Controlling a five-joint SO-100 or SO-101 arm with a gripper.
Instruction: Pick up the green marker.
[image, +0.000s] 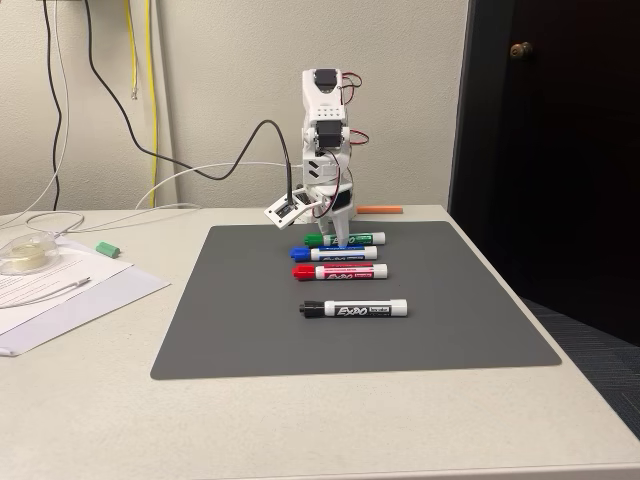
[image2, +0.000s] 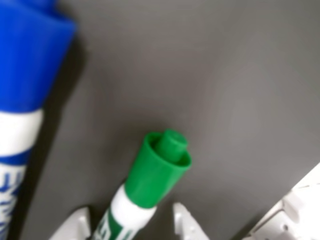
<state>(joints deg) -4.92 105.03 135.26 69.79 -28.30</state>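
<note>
The green marker (image: 365, 238) lies farthest back in a row of markers on the dark grey mat (image: 240, 330), its green cap pointing left in the fixed view. My white arm reaches straight down onto it, and my gripper (image: 340, 240) sits at mat level over its barrel. In the wrist view, the green marker (image2: 155, 170) runs up from the bottom edge, cap end outward. My gripper (image2: 130, 222) straddles the white barrel, with one white fingertip (image2: 75, 225) on each side. A thin gap shows on both sides, so it is open around the marker.
A blue marker (image: 335, 253) lies right in front of the green one and shows as the blue marker (image2: 25, 75) in the wrist view. Then come a red marker (image: 340, 271) and a black marker (image: 355, 309). Papers, a tape roll (image: 22, 255) and a small green piece (image: 108, 248) lie left.
</note>
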